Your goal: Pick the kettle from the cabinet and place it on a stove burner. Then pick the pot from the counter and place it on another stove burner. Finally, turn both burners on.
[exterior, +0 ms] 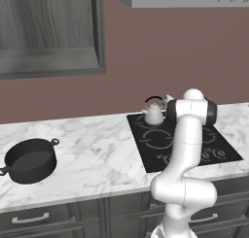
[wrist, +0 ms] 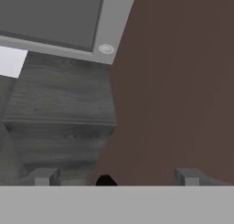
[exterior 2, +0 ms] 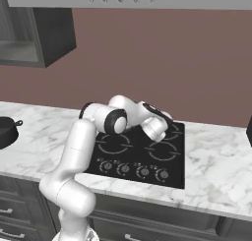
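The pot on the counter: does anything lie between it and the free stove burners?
Nothing visible does. The pot sits at the left on the marble counter, and bare marble runs from it to the cooktop. The kettle stands on the back-left burner; the front-left burner is free.
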